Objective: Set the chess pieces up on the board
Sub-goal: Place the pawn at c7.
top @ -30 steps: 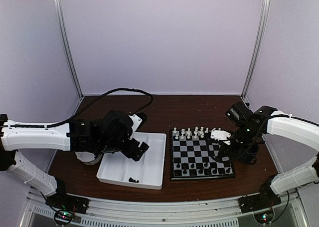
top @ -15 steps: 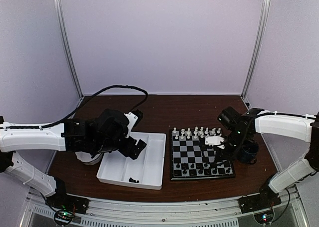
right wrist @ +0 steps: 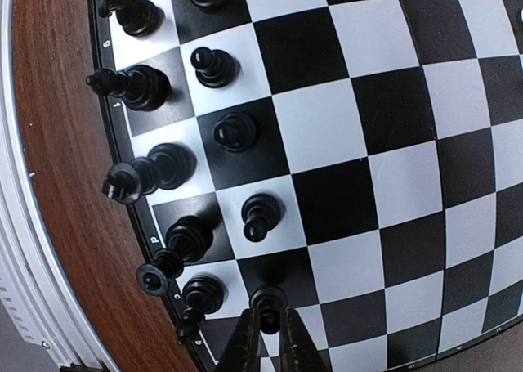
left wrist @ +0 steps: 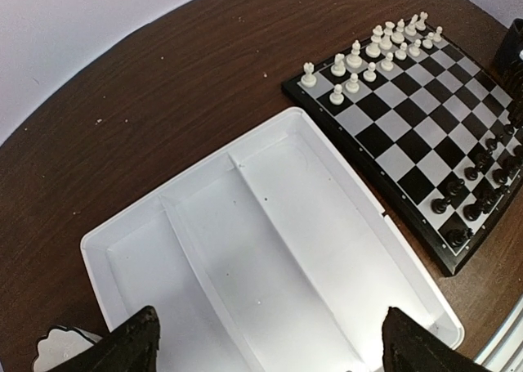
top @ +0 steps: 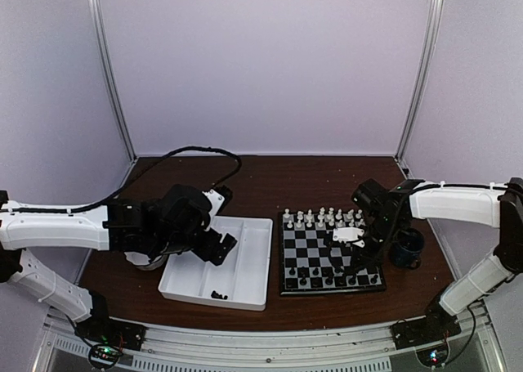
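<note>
The board (top: 325, 248) lies right of centre; it also shows in the left wrist view (left wrist: 425, 135) and the right wrist view (right wrist: 384, 127). White chessmen (top: 321, 218) stand along its far edge, black chessmen (top: 331, 275) along its near edge. My right gripper (right wrist: 269, 343) is shut on a black pawn (right wrist: 268, 300) over a dark square in the second black row, next to the other black pawns (right wrist: 261, 214). In the top view it (top: 354, 257) hangs over the board's right side. My left gripper (left wrist: 274, 349) is open and empty above the white tray (left wrist: 270, 249).
The white divided tray (top: 245, 266) sits left of the board with a few black pieces (top: 218, 294) at the middle of its near side. A white scalloped bowl (left wrist: 59, 347) is left of the tray. A dark cup (top: 407, 248) stands right of the board.
My right gripper has moved left and toward the board's near side, lowering over the black rows with the pawn. The left arm has shifted only slightly above the tray.
</note>
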`<state>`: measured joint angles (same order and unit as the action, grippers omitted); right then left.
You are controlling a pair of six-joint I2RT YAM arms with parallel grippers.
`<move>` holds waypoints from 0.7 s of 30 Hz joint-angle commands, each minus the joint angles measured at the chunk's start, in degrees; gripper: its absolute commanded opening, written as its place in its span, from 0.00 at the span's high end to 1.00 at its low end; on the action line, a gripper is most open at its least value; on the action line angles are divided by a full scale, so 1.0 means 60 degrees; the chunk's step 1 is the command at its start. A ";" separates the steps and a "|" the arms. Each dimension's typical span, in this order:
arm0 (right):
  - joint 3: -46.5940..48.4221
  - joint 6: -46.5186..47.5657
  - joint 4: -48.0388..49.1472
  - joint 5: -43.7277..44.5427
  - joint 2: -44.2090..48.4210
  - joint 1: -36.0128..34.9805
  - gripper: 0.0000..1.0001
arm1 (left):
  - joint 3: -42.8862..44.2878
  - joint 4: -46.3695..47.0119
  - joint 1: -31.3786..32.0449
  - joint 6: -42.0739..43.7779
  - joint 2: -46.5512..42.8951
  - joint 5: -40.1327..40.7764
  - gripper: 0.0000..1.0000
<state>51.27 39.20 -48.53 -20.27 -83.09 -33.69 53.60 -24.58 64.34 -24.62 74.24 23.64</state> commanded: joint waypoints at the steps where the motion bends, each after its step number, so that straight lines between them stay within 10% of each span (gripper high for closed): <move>1: -0.0066 0.0036 0.0163 0.0198 -0.0178 -0.0187 0.91 | -0.0219 0.0220 -0.0075 -0.0195 -0.0163 0.0162 0.06; 21: 0.0116 -0.0278 -0.0076 0.0370 0.0086 -0.0354 0.80 | -0.0136 -0.0654 -0.0603 -0.1319 0.0239 0.0025 0.10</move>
<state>51.27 38.70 -47.94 -18.98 -84.86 -35.59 51.75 -25.21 62.63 -28.01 74.32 23.75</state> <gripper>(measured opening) 0.192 0.922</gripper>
